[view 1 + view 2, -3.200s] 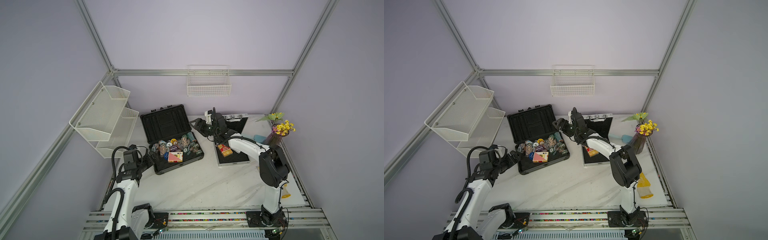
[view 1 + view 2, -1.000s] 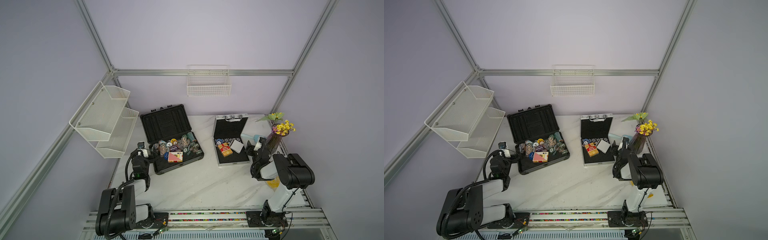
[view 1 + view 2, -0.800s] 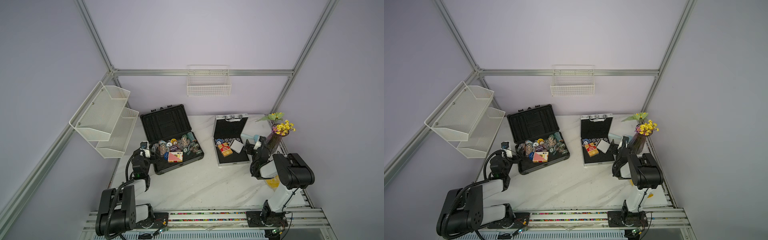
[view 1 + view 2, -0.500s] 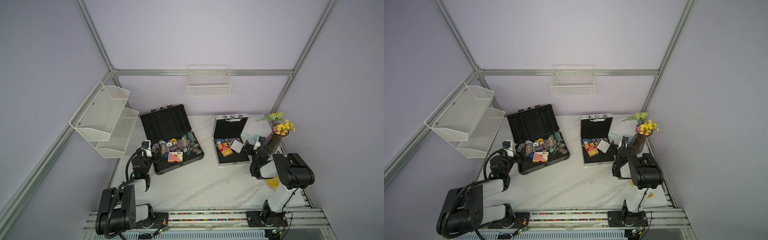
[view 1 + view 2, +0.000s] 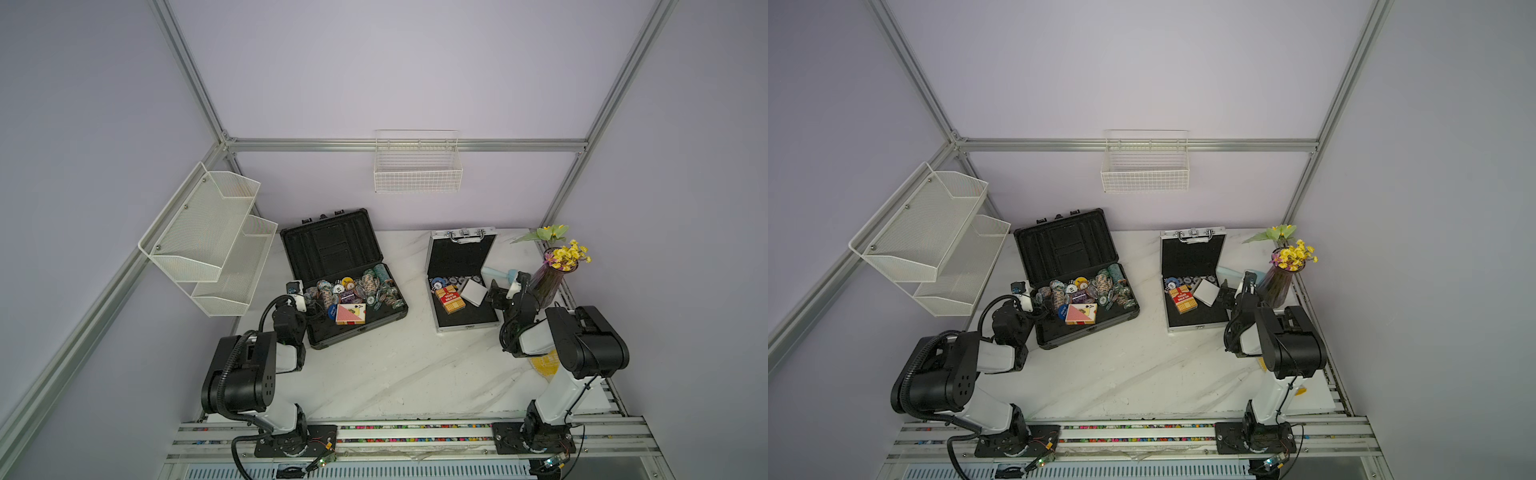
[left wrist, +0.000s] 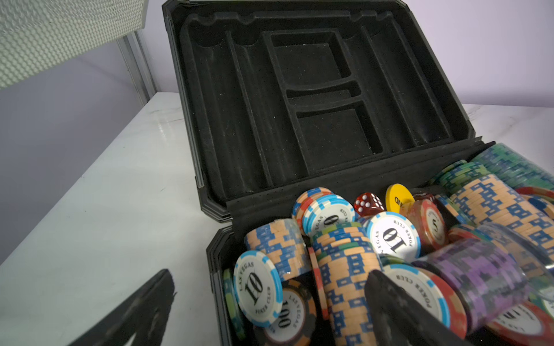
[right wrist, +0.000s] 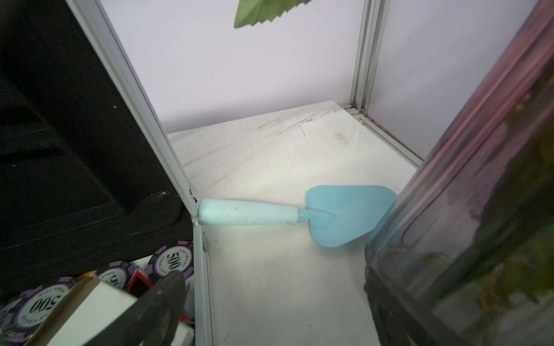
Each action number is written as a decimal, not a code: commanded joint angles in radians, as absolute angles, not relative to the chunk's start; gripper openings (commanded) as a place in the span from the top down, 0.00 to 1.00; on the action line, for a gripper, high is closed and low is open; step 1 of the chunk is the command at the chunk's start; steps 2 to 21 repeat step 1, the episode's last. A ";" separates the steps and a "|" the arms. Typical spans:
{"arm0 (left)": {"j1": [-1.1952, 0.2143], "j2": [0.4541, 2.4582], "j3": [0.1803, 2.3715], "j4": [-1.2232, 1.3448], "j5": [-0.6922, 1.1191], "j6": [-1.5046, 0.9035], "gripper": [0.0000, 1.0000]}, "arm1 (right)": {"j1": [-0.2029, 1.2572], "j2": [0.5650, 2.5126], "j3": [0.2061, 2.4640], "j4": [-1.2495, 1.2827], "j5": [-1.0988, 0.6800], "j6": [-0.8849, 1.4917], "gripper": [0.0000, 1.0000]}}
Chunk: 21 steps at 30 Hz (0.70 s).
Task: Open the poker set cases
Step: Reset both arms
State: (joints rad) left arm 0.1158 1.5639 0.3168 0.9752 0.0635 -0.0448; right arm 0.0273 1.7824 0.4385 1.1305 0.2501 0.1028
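Standing open on the marble tabletop [image 5: 374,374], lids raised: dark grey case [image 5: 330,249] by the left arm, silver aluminium case [image 5: 459,255] by the right. Likely rigid, heavy with poker chips [image 6: 392,236]; best taken at a lid's front rim. Spread wide, holding nothing: left gripper [image 6: 269,278], right gripper [image 7: 272,278]

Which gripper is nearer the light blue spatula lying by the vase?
Right. The right gripper sits just short of the spatula, between silver case and vase; the left gripper is across the table at the dark case.
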 commanded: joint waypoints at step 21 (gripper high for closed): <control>0.109 1.554 0.350 0.976 0.028 -0.051 0.00 | 0.044 1.777 0.446 1.138 0.268 0.079 0.03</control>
